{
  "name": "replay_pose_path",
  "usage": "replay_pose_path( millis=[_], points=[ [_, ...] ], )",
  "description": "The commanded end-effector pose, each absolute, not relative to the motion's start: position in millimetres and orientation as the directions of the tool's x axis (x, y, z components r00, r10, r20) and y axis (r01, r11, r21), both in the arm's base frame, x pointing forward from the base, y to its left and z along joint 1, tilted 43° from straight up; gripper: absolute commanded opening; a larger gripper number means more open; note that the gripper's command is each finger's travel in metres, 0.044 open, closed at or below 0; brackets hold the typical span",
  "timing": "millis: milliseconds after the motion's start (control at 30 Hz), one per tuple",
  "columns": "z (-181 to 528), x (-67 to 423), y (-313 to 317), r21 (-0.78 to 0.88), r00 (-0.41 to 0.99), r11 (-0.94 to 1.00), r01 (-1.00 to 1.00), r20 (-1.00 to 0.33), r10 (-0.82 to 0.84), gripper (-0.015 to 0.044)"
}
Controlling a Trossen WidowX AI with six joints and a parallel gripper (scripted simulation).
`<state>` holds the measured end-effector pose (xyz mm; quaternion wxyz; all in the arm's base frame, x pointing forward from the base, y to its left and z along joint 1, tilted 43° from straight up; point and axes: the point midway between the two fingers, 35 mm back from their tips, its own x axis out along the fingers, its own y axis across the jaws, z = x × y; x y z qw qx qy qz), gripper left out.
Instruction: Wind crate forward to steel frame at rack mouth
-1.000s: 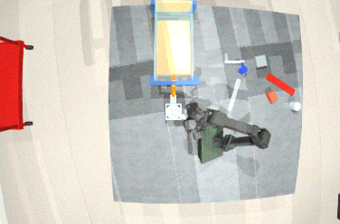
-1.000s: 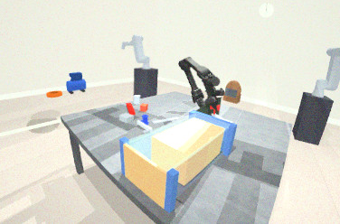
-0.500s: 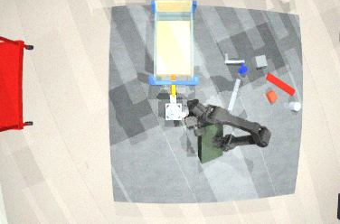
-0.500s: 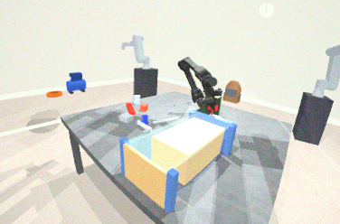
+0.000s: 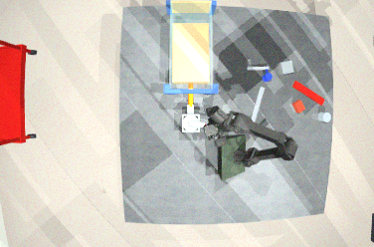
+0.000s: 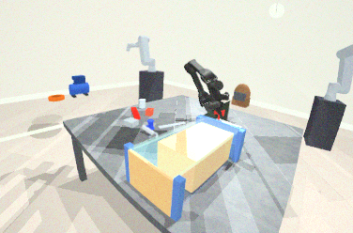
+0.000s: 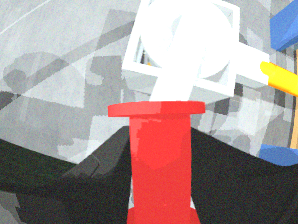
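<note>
Red plastic marks the grip of the winch handle point(image 7: 160, 176), which is clenched firmly in the gripper point(image 5: 211, 126) just right of the white hand winch point(image 5: 191, 123), its white crank arm reaching over the round top hole, presumably so the key is seated. The crate point(image 5: 190, 51) is seen near the front of the guard cubby point(image 5: 191, 89), joined to the winch by an orange strap point(image 5: 190, 100).

bench point(image 5: 149, 175): grey, patchy, four-sided
cubby point(image 5: 190, 90): far middle, blue posts, clear panels
winch point(image 5: 191, 123): white, just before the cubby mouth
arm base point(image 5: 230, 157): dark green, beside the winch
right side: white bar point(image 5: 258, 105), blue knob point(image 5: 267, 77), grey cube point(image 5: 287, 68), red bar point(image 5: 308, 93), red block point(image 5: 298, 107), white cylinder point(image 5: 324, 117)
</note>
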<state>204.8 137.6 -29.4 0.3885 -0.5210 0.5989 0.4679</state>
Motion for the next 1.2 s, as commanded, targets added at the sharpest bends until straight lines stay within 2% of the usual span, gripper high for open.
replay_pose_path(
  millis=[0, 1167],
  points=[
    [-31, 225, 131, 0.114, -0.117, 0.027, -0.993, -0.953, -0.278, 0.0000],
    [-38, 268, 133, 0.111, -0.114, 0.027, -0.993, -0.954, -0.278, 0.0000]
  ],
)
